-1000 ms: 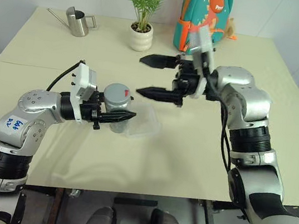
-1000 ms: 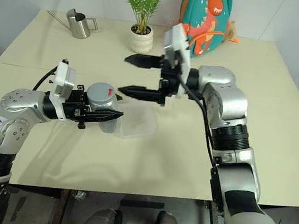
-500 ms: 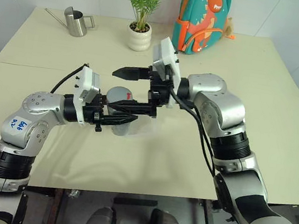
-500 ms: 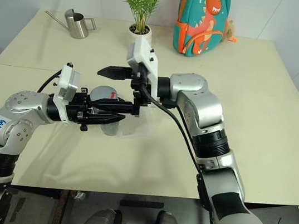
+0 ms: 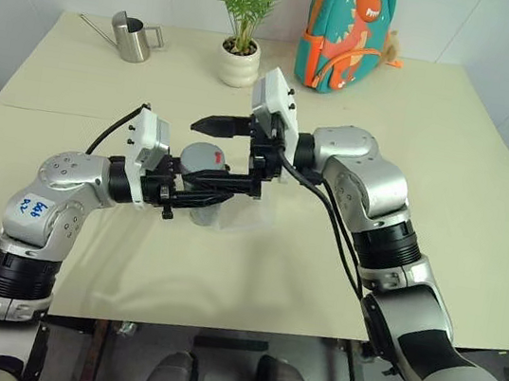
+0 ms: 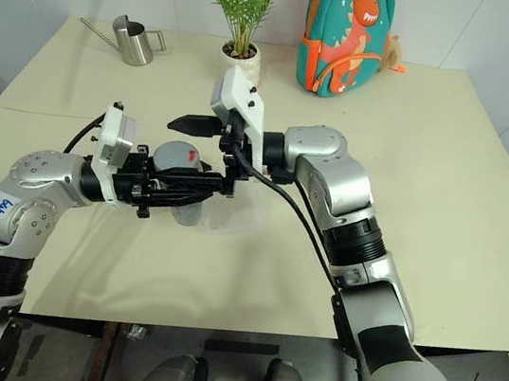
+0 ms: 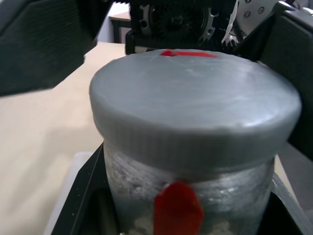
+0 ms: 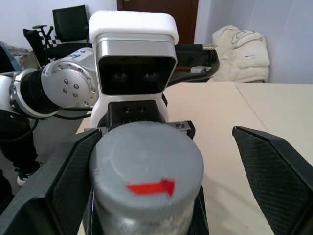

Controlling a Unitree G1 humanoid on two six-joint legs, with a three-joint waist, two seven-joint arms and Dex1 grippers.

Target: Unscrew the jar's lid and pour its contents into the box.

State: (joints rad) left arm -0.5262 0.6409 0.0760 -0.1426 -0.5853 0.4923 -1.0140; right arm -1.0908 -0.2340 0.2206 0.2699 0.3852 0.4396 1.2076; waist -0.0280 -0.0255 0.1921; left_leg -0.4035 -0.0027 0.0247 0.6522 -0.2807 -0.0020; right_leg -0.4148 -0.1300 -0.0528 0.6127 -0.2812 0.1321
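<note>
The jar [image 5: 198, 203], silvery with a red patch [image 7: 178, 211], stands upright above the table with my left gripper [image 5: 210, 192] shut on its body. Its grey lid [image 8: 146, 166] with a red mark sits on top, so the contents are hidden. My right gripper [image 5: 199, 152] is open and reaches in level from the right, one finger [image 8: 61, 193] close beside the lid and the other [image 8: 274, 169] well apart from it. The box [image 5: 244, 211], a clear shallow tray, lies on the table just right of the jar, under the right gripper.
A steel watering can [image 5: 136, 37] stands at the far left of the table [image 5: 250, 286], a potted plant [image 5: 240, 54] at the far middle and a teal dinosaur backpack [image 5: 348, 27] beside it. Bare tabletop lies in front and to the right.
My right gripper has swung left from over the box until its open fingers straddle the lid. The left gripper and jar have stayed put.
</note>
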